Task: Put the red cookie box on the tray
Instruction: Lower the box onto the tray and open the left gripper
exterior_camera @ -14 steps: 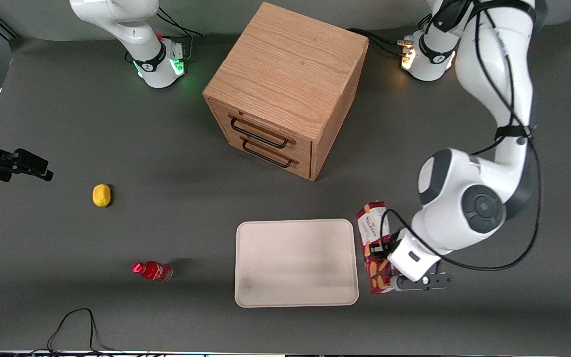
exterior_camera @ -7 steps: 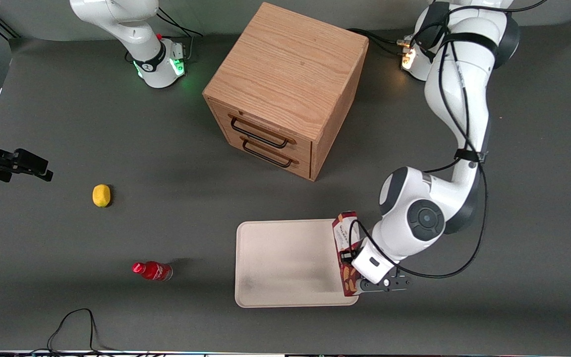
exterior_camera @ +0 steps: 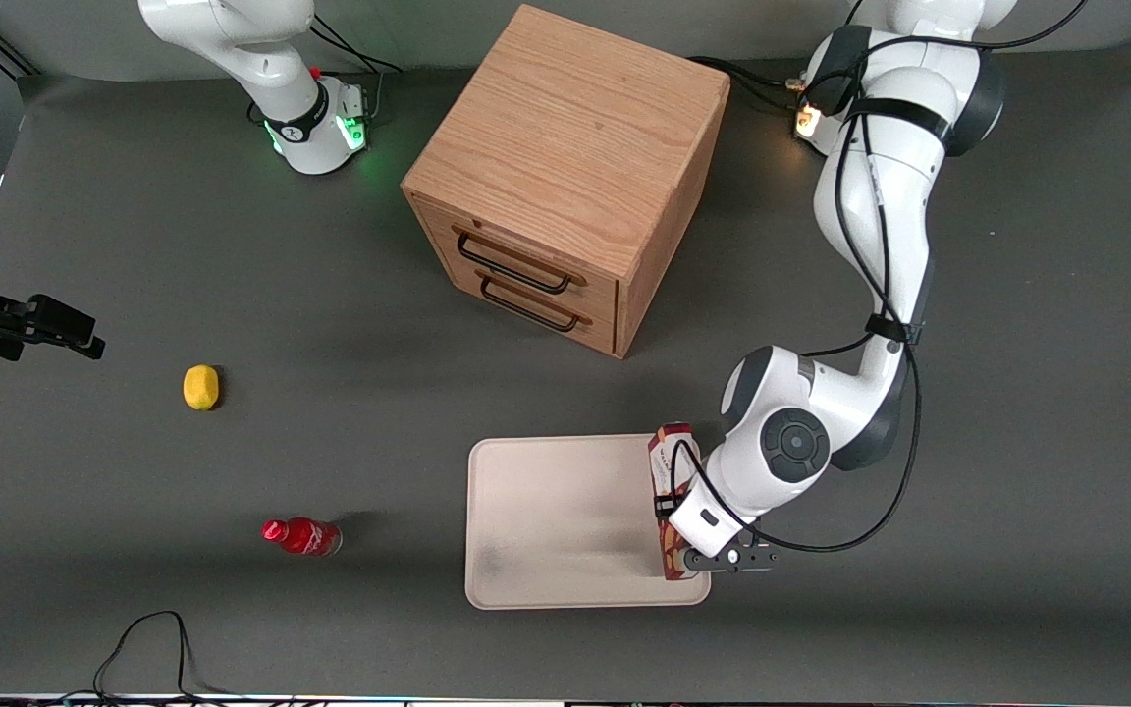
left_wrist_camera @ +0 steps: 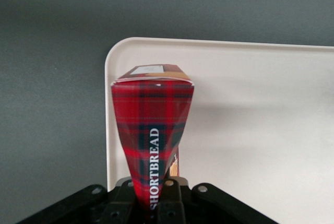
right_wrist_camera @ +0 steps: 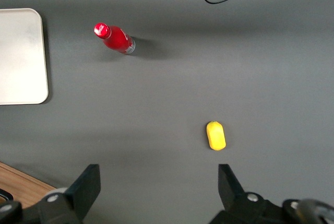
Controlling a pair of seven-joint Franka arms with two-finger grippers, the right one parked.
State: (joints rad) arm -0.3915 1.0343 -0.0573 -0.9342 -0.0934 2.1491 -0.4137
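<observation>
— What's around you?

— A dark grey table (exterior_camera: pixel 232 245). A wooden cabinet (exterior_camera: pixel 565 177) with two drawers stands on it, farther from the front camera than the tray (exterior_camera: pixel 546 511). Toward the parked arm's end lie a yellow lemon (exterior_camera: pixel 200 387) and a small red bottle (exterior_camera: pixel 302 536), well apart from each other and from the tray. A black cable (exterior_camera: pixel 148 643) loops at the table edge nearest the camera.

— And your gripper?

— My gripper (exterior_camera: pixel 680 530) hangs over the tray's edge on the working arm's side, about midway along the box (exterior_camera: pixel 669 491). My fingers are clamped on the box; from the wrist, the tartan side printed SHORTBREAD runs straight down between my fingers (left_wrist_camera: pixel 166 203), pinched tight there.

— Where exactly is the box?

— In my grip, over the tray, just inside its rim on my arm's side. It runs lengthwise along that rim, one end pointing toward the cabinet, the other toward the front camera. From the wrist, its far end sits near a rounded tray corner (left_wrist_camera: pixel 117 51). Whether it touches the tray floor, I can't tell.

— Anything else on the tray?

— Only a faint grey smudge (exterior_camera: pixel 489 562) in the corner nearest the bottle.
</observation>
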